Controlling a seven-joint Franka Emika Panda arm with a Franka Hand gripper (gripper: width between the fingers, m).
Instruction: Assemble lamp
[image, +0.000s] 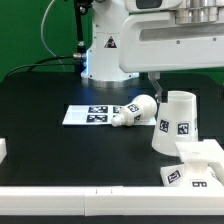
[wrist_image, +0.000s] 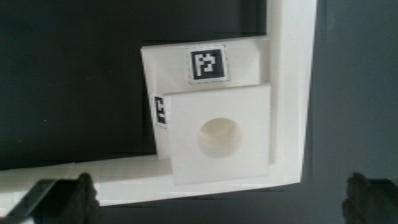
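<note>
The lamp's stepped square base (wrist_image: 217, 130) shows in the wrist view with a round hole in its top and a tag (wrist_image: 208, 63) on its lower step. My gripper (wrist_image: 214, 205) hangs above it, open and empty, with one dark fingertip (wrist_image: 54, 200) on each side of the picture. In the exterior view the base (image: 195, 165) lies at the front right corner. The cup-shaped shade (image: 176, 122) stands just behind it. The round bulb (image: 133, 112) lies on its side to the shade's left. The arm's white body (image: 170, 40) fills the upper right.
The marker board (image: 92, 114) lies flat beside the bulb. White strips (image: 80, 198) edge the black table, and the base rests against them in the corner (wrist_image: 294, 90). The robot's pedestal (image: 103, 55) stands at the back.
</note>
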